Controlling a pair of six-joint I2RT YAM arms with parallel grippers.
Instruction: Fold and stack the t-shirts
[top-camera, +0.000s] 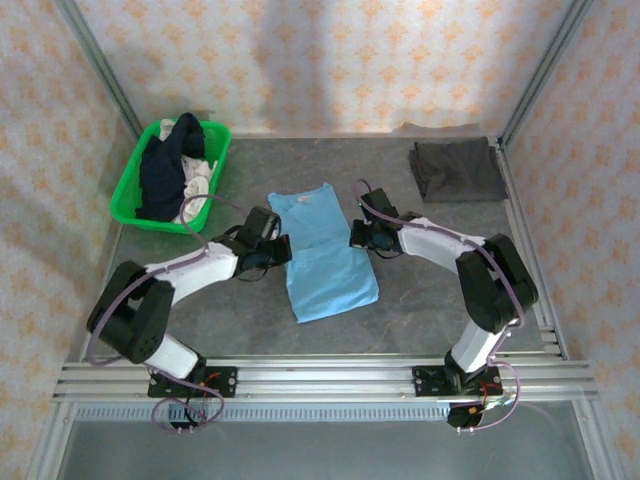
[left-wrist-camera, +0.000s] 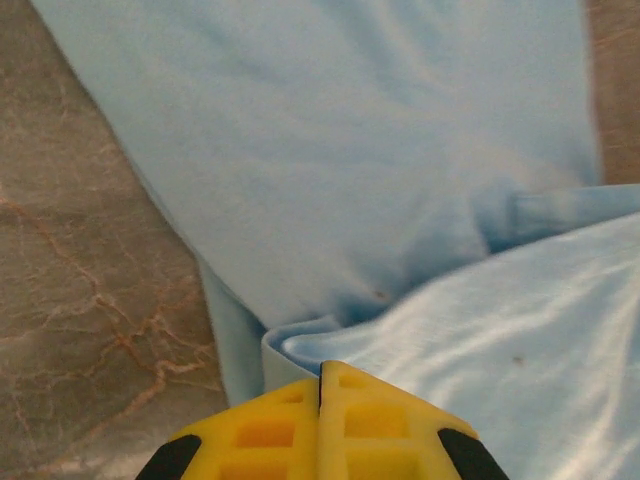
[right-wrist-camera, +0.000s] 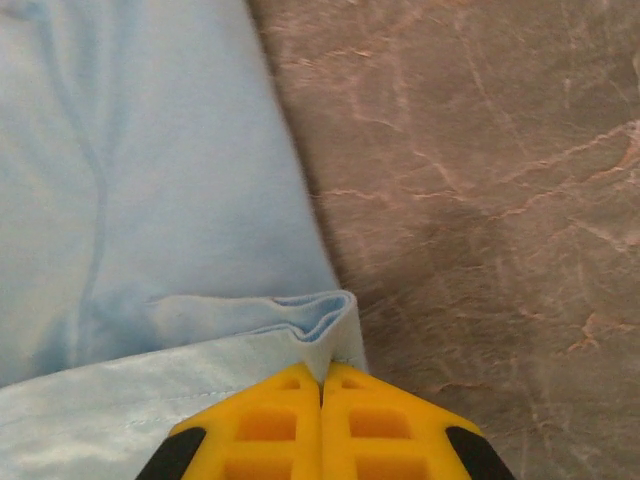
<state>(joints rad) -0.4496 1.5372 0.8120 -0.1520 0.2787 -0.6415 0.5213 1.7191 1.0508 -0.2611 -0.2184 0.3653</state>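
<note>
My worry is a lopsided fold: if either thin pinch slips once I lift, the doubled layer will drag and bunch. The left gripper (left-wrist-camera: 321, 372) is pressed together on a rolled fold of the light blue t-shirt (left-wrist-camera: 330, 170) right at its tips. The right gripper (right-wrist-camera: 322, 372) nips a doubled hem edge the same way. The shirt lies between the two grippers, spreading ahead of each, a long, mostly smooth, faintly creased panel on the marbled table (right-wrist-camera: 480, 200).
</note>
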